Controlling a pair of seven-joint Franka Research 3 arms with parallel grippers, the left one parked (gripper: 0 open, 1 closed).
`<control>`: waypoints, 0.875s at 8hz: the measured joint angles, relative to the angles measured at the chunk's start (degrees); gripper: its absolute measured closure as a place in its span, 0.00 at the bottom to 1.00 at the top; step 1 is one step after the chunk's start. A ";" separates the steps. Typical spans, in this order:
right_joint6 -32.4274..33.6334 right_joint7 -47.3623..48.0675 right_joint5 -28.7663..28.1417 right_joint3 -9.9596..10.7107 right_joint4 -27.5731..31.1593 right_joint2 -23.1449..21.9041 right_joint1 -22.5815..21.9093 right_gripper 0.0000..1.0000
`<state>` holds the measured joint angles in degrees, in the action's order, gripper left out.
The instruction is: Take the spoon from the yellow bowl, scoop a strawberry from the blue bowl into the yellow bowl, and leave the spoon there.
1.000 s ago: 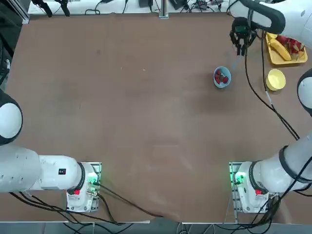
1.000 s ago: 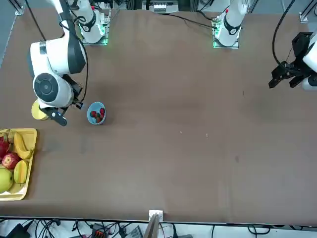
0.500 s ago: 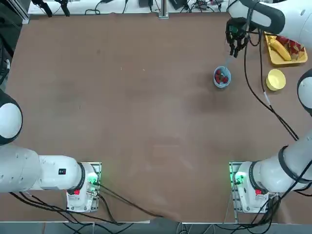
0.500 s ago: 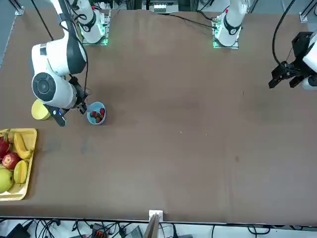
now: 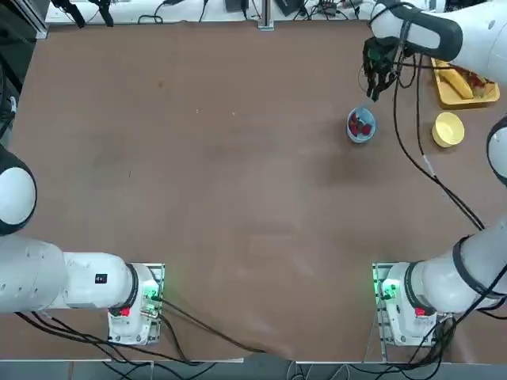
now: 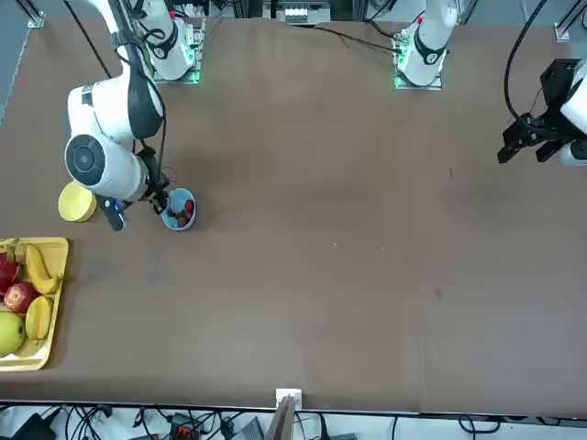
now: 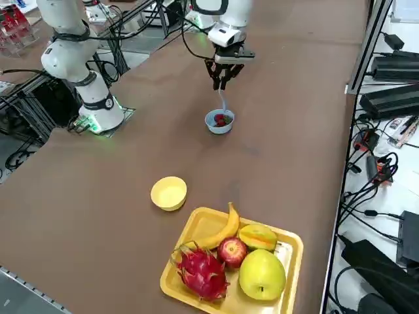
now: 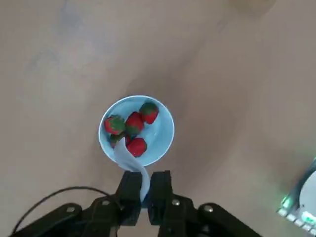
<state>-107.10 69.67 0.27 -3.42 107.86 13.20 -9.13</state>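
Table top (image 7: pixel 78 229), one: brown, lightly marked. Nearest the right side camera, one yellow tray (image 7: pixel 167 281) bearing five fruits: one banana (image 7: pixel 226 230), one dragon fruit (image 7: pixel 203 273), one red apple (image 7: pixel 232 252), one green fruit (image 7: pixel 262 275), one yellow-green fruit (image 7: pixel 258 237). Next, one yellow bowl (image 7: pixel 168 193). Farther, one blue bowl (image 7: pixel 219 128), five strawberries (image 8: pixel 135 123) visible inside. One pale spoon (image 8: pixel 131 159), scoop end over the strawberries; right gripper (image 8: pixel 145 183) closed on its handle. Room: one white bench (image 7: pixel 409 186) alongside, carrying black devices and cables.
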 joint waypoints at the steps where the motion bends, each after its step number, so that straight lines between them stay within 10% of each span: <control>1: -1.23 0.13 -0.69 0.04 1.85 -1.26 0.65 0.89; 7: -8.44 3.25 -1.28 0.10 9.30 -3.72 0.97 0.89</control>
<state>-115.53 72.92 -1.01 -3.32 117.16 9.48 -8.16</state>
